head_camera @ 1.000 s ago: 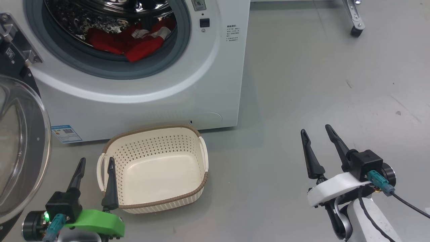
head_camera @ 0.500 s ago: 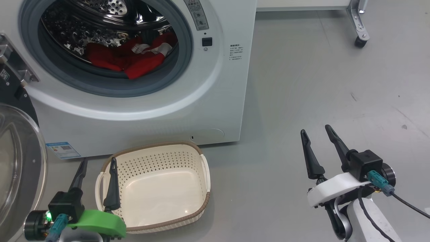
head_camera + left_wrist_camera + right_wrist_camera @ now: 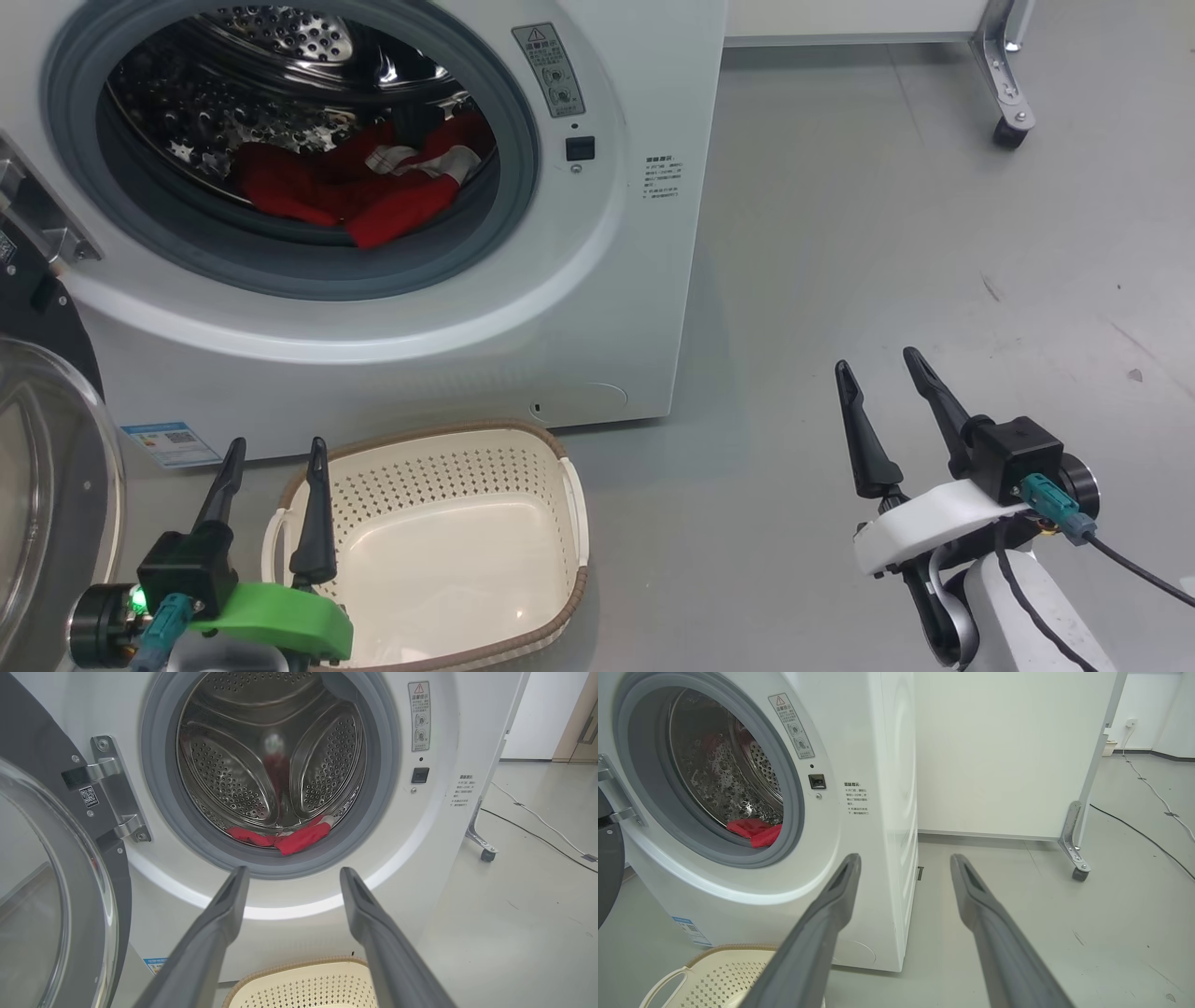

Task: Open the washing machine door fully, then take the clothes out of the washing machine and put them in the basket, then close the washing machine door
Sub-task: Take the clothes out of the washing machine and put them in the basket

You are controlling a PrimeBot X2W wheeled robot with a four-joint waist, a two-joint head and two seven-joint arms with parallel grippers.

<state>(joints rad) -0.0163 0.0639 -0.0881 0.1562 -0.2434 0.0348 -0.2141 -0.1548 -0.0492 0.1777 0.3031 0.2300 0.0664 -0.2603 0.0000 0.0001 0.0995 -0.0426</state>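
Observation:
The white washing machine (image 3: 597,308) stands at the upper left, and its door (image 3: 47,485) is swung open at the far left edge. Red clothes (image 3: 355,191) with white bands lie at the bottom of the steel drum. On the floor in front of the machine sits the cream basket (image 3: 485,431), holding nothing. My left gripper (image 3: 278,448) is open over the basket's left handle. My right gripper (image 3: 878,362) is open above bare floor to the right. The left wrist view looks past the open left gripper (image 3: 294,871) at the clothes (image 3: 299,840) and door (image 3: 56,896). The right gripper (image 3: 906,857) points at the machine's (image 3: 878,812) right corner.
Grey floor (image 3: 887,233) stretches to the right of the machine. A metal frame leg with a caster (image 3: 1008,131) stands at the back right. Behind it a white panel (image 3: 999,756) rises. Cables (image 3: 537,830) run along the floor further right.
I have rolled forward toward the machine: machine, drum and basket have slid down the picture and more of the drum shows. Both grippers hold their places in the picture, still open.

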